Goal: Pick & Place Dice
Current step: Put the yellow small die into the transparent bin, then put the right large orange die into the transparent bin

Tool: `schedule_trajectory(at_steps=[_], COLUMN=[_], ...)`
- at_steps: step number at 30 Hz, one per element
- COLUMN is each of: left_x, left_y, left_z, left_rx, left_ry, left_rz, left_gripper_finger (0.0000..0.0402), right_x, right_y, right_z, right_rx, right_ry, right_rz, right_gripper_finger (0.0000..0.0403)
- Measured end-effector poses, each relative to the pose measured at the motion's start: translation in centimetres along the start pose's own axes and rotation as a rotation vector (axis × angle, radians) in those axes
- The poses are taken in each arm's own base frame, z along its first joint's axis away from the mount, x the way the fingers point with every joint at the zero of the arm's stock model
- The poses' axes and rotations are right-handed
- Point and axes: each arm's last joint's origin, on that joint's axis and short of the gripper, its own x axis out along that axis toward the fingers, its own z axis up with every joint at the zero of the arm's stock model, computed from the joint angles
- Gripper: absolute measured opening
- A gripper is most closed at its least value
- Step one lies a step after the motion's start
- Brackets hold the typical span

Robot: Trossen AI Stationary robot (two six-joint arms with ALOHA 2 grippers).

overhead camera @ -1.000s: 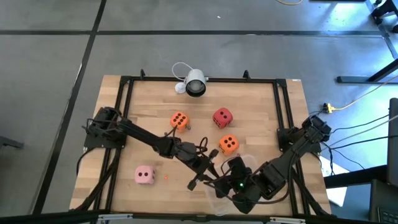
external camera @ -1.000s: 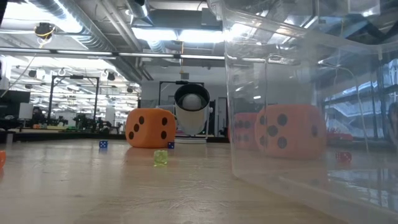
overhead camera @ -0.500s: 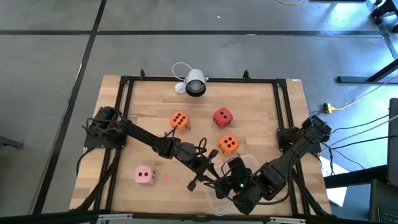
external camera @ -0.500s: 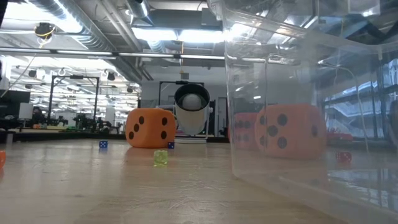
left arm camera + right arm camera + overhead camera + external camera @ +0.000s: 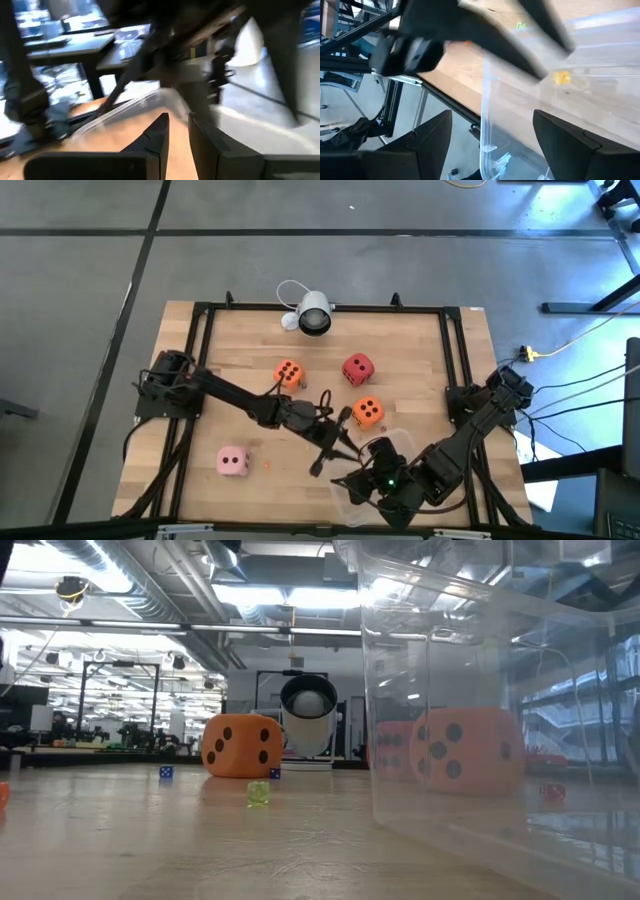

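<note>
Wooden counter [image 5: 410,340] under workshop lights: four large dice and several small ones lie scattered — the large ones two orange dice [image 5: 288,373] [image 5: 367,412], a red die [image 5: 358,369], a pink die [image 5: 233,462]. Left gripper [image 5: 333,452] hovers beside the clear tub [image 5: 400,442], fingers [image 5: 155,140] nearly closed, empty; right gripper [image 5: 362,485] spreads wide over it.

No words, labels, brand names or printed numbers can be read in any view. The only countable marks are dark pips on the dice. In the high view the orange die [image 5: 367,412] just beside the left gripper's [image 5: 330,452] fingers shows four pips on top, the other orange die [image 5: 288,372] shows about six, the red die [image 5: 357,369] farther off shows three, and the pale pink die [image 5: 233,462] well apart from both grippers shows four.
</note>
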Motion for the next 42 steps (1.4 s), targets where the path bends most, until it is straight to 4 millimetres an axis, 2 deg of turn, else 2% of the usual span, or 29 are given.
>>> schedule_trajectory(at_steps=[9, 11, 14, 17, 20, 25, 30, 33, 38, 42], left_x=[0.0, -0.2, -1.4, -3.9, -7.1, -12.9, -18.2, -20.8, -23.8, -25.2], left_y=[-0.4, -0.4, -0.1, 0.8, 1.8, 2.4, 1.4, 0.5, -1.1, -1.9], left_z=[-0.3, 0.2, 2.4, 5.3, 7.7, 10.3, 10.5, 10.4, 10.4, 10.2], left_rx=[-0.054, -0.078, -0.125, -0.168, -0.235, -0.374, -0.489, -0.545, -0.574, -0.566], left_ry=[0.029, 0.024, -0.01, -0.013, 0.049, 0.19, 0.409, 0.497, 0.536, 0.535], left_rz=[-0.053, -0.059, -0.073, -0.06, -0.02, 0.117, 0.366, 0.492, 0.626, 0.676], left_gripper_finger=[0.0066, 0.0066, 0.0066, 0.0066, 0.0066, 0.0066, 0.0066, 0.0066, 0.0066, 0.0066], right_x=[-0.1, -0.3, -0.6, -1.3, -2.2, -3.5, -4.0, -3.6, -2.6, -1.3], right_y=[0.0, -0.2, -0.8, -1.3, -1.7, -2.1, -2.2, -2.4, -2.9, -2.9], right_z=[0.0, 0.1, 0.5, 1.1, 2.0, 4.9, 8.6, 10.6, 13.9, 15.7], right_rx=[-0.045, -0.084, -0.115, -0.144, -0.182, -0.24, -0.35, -0.432, -0.469, -0.482], right_ry=[0.021, 0.04, 0.041, 0.021, -0.022, -0.064, -0.053, 0.007, 0.089, 0.13], right_rz=[-0.008, -0.033, -0.088, -0.132, -0.16, -0.226, -0.302, -0.369, -0.475, -0.504], right_gripper_finger=[0.0279, 0.0279, 0.0279, 0.0279, 0.0279, 0.0279, 0.0279, 0.0279, 0.028, 0.0294])
